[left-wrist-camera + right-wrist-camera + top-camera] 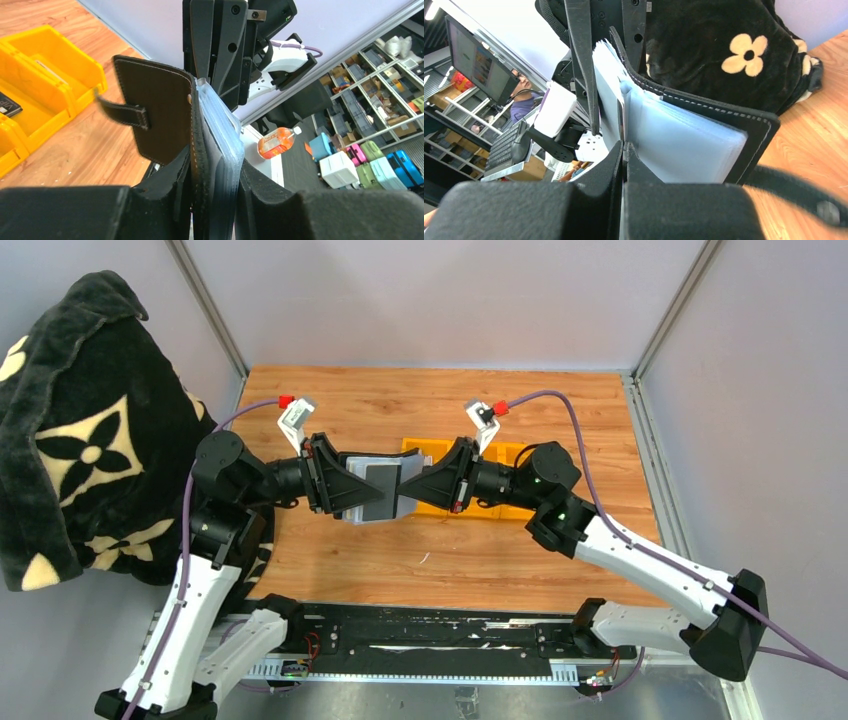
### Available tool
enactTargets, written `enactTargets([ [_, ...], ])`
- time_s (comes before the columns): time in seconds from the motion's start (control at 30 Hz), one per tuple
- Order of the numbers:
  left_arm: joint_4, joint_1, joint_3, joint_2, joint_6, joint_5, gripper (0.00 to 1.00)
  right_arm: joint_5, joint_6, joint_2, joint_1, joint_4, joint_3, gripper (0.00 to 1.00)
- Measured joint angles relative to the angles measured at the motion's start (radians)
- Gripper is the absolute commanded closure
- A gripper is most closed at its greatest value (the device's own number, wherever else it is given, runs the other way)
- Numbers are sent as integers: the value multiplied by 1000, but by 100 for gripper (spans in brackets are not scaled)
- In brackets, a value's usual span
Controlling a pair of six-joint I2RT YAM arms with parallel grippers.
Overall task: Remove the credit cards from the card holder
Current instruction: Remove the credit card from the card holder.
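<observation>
The black card holder (372, 490) hangs above the table between my two grippers, folded open. My left gripper (215, 200) is shut on its leather cover (160, 115) and its stack of clear sleeves (222, 140); the strap tab (122, 112) sticks out to the left. From the opposite side my right gripper (624, 150) is shut on a thin credit card edge (622, 117) standing between a whitish sheet and the bluish sleeves (684, 145). The cover's stitched rim (744, 117) wraps behind them. Most of the credit cards stay hidden inside the sleeves.
Yellow bins (430, 452) sit on the wooden table just behind the grippers; one bin (45, 75) holds a dark flat card-like item (7, 105). A black blanket with cream flowers (80, 440) drapes at the left, off the table.
</observation>
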Motion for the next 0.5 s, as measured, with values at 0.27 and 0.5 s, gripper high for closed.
enactTargets([
  [0.27,1,-1,6,4,6,3,88,17,-12,-36,0,-15,-10,100],
  [0.5,7,-1,6,4,-11,10,89,32,-14,-58,-1,-22,-28,100],
])
